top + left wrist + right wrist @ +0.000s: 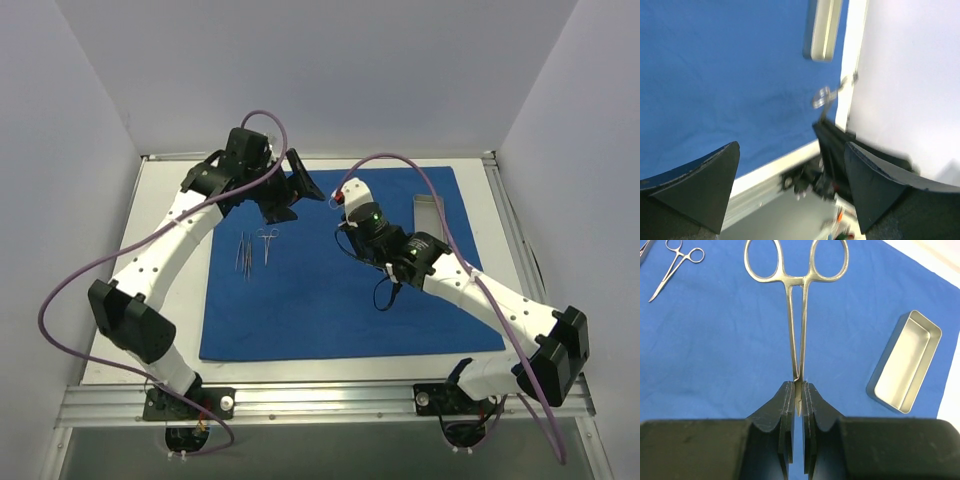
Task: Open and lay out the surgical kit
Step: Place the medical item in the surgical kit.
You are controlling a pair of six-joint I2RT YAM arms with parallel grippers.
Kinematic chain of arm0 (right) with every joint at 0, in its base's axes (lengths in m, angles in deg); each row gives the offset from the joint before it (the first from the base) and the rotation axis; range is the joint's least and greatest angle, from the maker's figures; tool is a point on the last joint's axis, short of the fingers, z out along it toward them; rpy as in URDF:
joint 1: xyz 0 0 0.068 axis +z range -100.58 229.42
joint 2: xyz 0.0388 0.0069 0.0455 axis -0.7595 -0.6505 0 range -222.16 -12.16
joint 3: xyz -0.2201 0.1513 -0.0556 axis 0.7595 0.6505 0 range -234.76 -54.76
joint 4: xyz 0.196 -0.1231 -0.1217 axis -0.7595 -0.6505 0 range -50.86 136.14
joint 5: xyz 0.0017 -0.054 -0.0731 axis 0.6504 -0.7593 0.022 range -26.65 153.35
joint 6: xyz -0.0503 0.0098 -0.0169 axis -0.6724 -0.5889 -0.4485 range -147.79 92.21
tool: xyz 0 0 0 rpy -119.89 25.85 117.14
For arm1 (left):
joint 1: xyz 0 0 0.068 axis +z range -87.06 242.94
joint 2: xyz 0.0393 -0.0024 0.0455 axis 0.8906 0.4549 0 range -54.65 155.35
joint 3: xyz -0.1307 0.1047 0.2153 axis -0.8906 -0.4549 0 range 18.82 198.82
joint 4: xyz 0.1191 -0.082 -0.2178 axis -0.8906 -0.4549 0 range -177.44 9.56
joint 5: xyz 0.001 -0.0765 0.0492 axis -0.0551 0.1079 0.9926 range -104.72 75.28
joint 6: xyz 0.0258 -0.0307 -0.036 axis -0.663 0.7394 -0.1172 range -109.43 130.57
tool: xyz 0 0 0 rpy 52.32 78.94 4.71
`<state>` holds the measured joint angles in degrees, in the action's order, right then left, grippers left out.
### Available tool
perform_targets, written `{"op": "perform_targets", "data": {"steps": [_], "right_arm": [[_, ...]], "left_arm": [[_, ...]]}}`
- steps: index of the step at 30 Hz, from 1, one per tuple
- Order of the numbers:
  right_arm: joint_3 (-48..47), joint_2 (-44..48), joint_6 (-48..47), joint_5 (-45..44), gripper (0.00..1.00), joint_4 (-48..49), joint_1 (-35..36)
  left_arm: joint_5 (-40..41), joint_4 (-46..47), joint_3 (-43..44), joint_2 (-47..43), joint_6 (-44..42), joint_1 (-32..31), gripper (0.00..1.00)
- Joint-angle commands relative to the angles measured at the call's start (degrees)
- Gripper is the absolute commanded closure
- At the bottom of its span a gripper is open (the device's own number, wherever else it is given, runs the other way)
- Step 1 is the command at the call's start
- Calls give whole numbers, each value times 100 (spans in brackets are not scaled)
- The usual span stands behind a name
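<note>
Right end effector clamped on forceps tips, rings pointing away over blue cloth, left end effector spread wide

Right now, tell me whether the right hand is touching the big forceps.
Touching. Right wrist view: the right hand is shut on the big forceps at the tips, no gap.
</note>
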<state>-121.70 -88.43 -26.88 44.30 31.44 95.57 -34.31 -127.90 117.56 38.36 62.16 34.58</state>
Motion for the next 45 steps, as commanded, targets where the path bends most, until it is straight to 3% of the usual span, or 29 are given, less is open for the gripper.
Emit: {"op": "perform_targets", "data": {"steps": [1,5,16,23,32,45], "right_arm": [[-249,-28,129,-547,100,55,131],[-329,-116,199,-565,100,64,201],[-540,-441,463,-477,100,125,500],[-689,-643,568,-590,100,81,702],[-944,-890,998,-881,100,-95,799],[-1164,-995,1386,-636,100,-235,860]], "left_arm": [[849,-807,742,392,588,-248,6],[1378,-1115,1182,612,782,-512,6],[1907,-1766,1886,1148,1265,-943,0],[1907,-1889,1921,1316,1607,-961,20],[2214,-1802,1543,1131,2021,-970,32],[2575,-1626,1798,1342,1802,-1066,53]]}}
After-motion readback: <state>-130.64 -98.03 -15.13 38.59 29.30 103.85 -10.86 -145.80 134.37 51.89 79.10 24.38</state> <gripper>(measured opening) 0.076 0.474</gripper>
